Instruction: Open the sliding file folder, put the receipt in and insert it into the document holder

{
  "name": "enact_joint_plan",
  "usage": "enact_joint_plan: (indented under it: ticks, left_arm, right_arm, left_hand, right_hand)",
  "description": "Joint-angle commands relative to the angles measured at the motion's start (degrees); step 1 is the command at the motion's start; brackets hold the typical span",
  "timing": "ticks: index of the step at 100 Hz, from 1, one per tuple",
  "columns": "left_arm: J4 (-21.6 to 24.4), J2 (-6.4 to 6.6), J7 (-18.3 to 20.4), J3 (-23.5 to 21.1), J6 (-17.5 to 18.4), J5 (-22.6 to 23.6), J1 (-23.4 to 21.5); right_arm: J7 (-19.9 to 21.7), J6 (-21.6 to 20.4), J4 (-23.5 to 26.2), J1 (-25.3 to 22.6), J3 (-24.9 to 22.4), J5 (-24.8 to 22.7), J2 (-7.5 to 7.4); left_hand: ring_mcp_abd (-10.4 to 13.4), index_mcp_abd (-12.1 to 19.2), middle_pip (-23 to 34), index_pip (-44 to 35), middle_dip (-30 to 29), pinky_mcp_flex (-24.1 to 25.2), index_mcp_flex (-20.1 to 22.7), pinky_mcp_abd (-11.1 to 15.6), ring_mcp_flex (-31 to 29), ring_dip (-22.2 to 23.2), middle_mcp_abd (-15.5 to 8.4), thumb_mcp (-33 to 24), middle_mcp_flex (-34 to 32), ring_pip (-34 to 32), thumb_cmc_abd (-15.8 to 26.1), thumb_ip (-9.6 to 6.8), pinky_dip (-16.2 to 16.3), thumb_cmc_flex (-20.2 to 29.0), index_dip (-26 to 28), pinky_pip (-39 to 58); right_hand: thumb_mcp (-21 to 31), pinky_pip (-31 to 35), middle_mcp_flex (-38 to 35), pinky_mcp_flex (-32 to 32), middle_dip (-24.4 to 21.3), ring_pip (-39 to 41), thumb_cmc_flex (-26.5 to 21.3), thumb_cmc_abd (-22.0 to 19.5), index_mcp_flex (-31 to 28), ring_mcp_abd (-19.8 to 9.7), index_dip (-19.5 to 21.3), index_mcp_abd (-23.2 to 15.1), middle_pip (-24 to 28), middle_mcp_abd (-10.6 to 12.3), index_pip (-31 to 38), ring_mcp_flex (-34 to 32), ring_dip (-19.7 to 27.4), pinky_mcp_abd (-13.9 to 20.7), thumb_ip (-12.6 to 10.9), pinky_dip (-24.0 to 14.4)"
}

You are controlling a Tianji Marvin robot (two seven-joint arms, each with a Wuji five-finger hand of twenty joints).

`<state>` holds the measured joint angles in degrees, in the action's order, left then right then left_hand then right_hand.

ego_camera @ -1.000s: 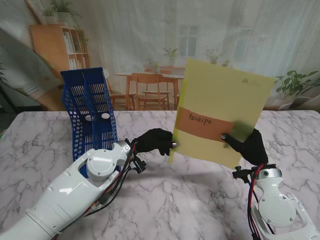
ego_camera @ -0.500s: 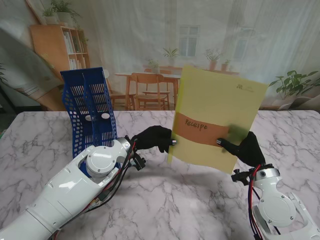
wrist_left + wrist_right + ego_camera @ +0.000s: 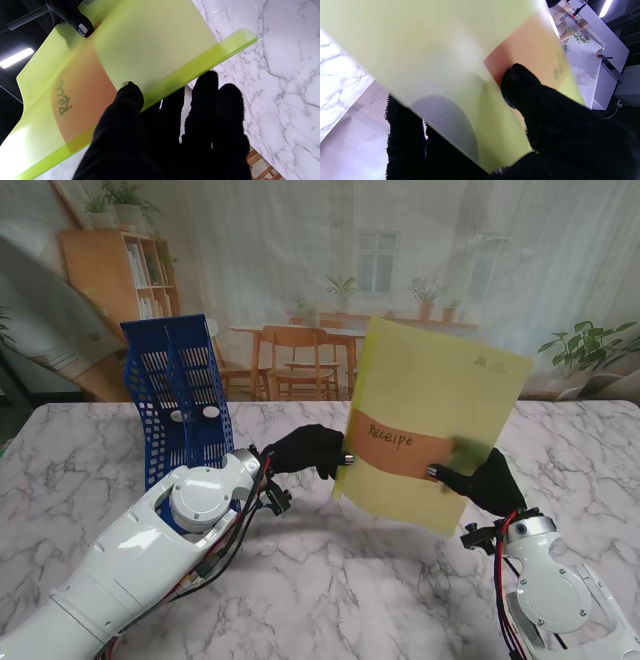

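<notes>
Marble table (image 3: pixel 330 580) fills the view, backed by a printed café scene. One blue mesh document holder (image 3: pixel 178 405) stands on it; taking that as the landmark, one yellow-green sliding file folder (image 3: pixel 430 430) hangs in the air well to its right, upright and tilted, clear of the tabletop. One orange receipt (image 3: pixel 400 450) shows through its translucent sheet, inside. Two gloved hands are at the folder: the left hand (image 3: pixel 310 452) is part open around the edge nearest the holder, thumb (image 3: pixel 130 97) over the face, and the right hand (image 3: pixel 488 482) clamps the far edge, thumb (image 3: pixel 520 82) pressed on the sheet. I judge the folder light, thin, slick and flexible, so it is best gripped at opposite edges.
</notes>
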<state>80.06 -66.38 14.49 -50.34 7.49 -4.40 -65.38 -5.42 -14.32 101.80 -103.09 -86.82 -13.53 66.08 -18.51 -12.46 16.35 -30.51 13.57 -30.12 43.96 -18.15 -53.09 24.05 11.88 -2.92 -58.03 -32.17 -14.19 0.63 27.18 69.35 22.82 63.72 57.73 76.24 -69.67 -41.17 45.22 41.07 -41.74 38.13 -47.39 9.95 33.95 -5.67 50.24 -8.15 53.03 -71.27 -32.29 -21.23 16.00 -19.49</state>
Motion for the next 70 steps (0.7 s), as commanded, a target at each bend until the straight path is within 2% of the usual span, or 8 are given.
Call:
enact_joint_plan:
  ticks: [1,70]
  left_arm:
    - [1.23,-0.37,1.08,0.01,0.06,-0.06,0.81]
    - [0.78,-0.64,0.26,-0.06,0.01,0.27,1.29]
  right_arm:
    - [0.34,0.51,-0.58,-0.46,0.80,-1.07,-0.05]
    - [-0.70,0.59,-2.20,0.36,1.69,-9.25,-0.66]
  left_hand:
    - [3.07,2.87,0.18,-3.01,-0.26,-0.76,2.99,4.18,-1.06,-0.15,-1.22,0.20,-2.23,-1.29,2.41,-0.96,-0.89,2.87,0.27,1.91]
    - [2.56,2.56,1.64,-2.95,0.52,-0.25,2.45,3.59,-0.77,0.26,-1.07,0.59,-2.14,-2.04,3.07,-0.91,-0.44,2.44,0.57,2.63]
  right_hand:
    - [7.33,1.45,-1.76,-0.48,1.07,2.58,-5.11,-4.04,-6.09,-0.06,2.62,-6.68,3.10,-0.14,7.33,-1.95,-1.10,-0.58,-2.81,-0.68]
    - [7.51,1.58,-2.17,-0.60,1.72,3.18,-5.01,-3.82,-6.59,-0.01,3.10,-6.69,2.86,-0.18,6.89,-2.12,-1.37,-0.66,-2.81,-1.02]
